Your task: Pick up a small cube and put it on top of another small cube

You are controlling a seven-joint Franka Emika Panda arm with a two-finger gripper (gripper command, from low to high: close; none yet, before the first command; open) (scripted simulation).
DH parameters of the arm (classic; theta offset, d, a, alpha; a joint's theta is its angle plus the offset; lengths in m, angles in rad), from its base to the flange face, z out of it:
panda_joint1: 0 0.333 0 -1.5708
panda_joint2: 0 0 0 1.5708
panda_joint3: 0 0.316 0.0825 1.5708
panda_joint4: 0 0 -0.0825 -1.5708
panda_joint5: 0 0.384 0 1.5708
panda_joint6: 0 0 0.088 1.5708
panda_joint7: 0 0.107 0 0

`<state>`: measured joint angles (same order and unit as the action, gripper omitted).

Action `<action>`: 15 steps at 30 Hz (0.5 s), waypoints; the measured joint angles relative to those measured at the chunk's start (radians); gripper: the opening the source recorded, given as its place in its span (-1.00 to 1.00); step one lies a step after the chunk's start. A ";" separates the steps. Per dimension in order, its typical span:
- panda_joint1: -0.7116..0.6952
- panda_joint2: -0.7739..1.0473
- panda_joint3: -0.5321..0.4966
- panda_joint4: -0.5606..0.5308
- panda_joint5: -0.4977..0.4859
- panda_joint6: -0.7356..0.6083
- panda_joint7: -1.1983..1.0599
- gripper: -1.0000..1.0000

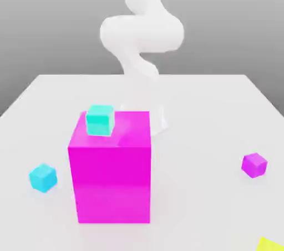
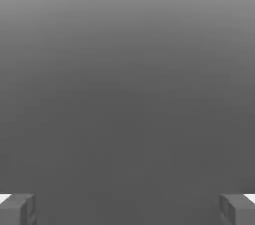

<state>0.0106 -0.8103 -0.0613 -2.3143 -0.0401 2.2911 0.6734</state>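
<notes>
Cubes plain, pincer (image 2: 127,209) wide (unlabelled)

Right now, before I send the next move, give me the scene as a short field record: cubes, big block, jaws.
sky-blue cube: on the table, at the exterior view's left of the big magenta block, apart from it
turquoise cube: on top of the big magenta block, near its left edge in the exterior view
purple cube: on the table, at the exterior view's right
gripper: jaws open, nothing between them
stack: not yet made
</notes>
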 joint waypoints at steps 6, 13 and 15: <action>0.025 -0.016 -0.150 -0.037 -0.096 -0.015 -0.311 0.00; 0.061 -0.015 -0.324 -0.081 -0.208 -0.018 -0.663 0.00; 0.073 -0.012 -0.376 -0.095 -0.241 -0.016 -0.762 0.00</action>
<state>0.0839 -0.8221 -0.4369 -2.4090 -0.2813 2.2747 -0.0886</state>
